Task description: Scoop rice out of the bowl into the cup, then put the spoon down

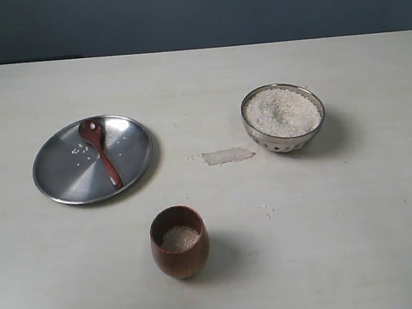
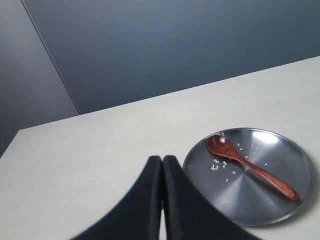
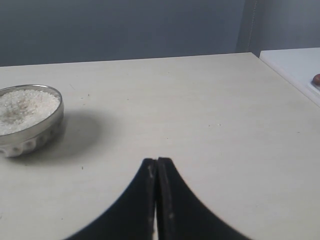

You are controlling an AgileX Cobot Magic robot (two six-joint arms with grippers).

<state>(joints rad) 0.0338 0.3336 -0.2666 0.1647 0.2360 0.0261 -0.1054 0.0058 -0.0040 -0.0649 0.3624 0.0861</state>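
Sparsely, rice (image 1: 268,208) flecks the cream table (image 1: 361,227), grey-blue wall (image 1: 191,12) behind.

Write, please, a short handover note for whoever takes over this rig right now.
Left pincer: shut, empty. Right pincer: shut, empty.
Slim reddish-brown wooden spoon lies on the flat steel plate among loose grains.
Rounded reddish-brown wooden cup holds some white rice; shiny faceted metal bowl is full of it.
Done: rice in cup, spoon set down. Left: nothing apparent.
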